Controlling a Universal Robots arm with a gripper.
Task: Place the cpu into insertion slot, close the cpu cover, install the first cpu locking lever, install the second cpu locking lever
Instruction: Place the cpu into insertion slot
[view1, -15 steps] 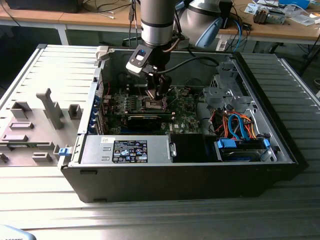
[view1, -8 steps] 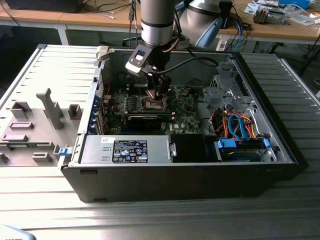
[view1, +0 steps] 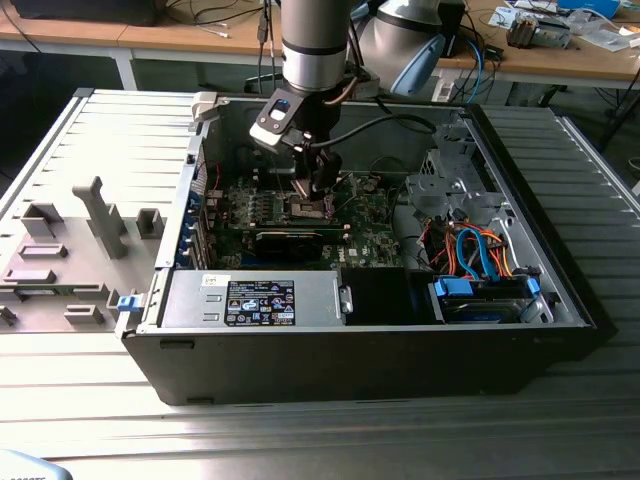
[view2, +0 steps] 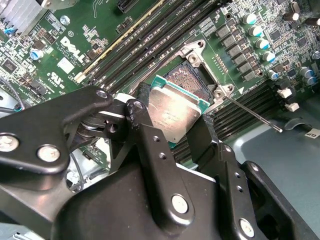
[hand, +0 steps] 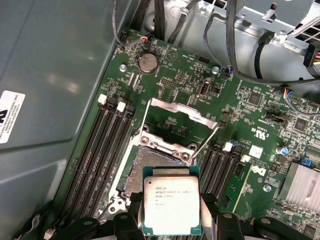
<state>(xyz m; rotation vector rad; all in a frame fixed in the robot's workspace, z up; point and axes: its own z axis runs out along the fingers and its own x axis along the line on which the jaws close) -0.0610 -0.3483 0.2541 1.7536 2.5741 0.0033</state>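
First wrist view: the cpu (hand: 172, 202) is pinched by two opposite edges between the gripper (hand: 172, 220) fingers. Its metal top faces up. It is near-square, with no clear long axis, and its sides are turned somewhat from the insertion slot's. It hangs partly over the slot's edge nearest the gripper, not seated. On the slot's far side the cpu cover (hand: 183, 113) stands raised open above the motherboard (hand: 235, 107).

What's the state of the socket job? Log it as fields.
jaws: shut on cpu
cpu: held over the slot, not seated
slot: open, contacts bare
cover: raised off the slot
lever: unlatched, swung out
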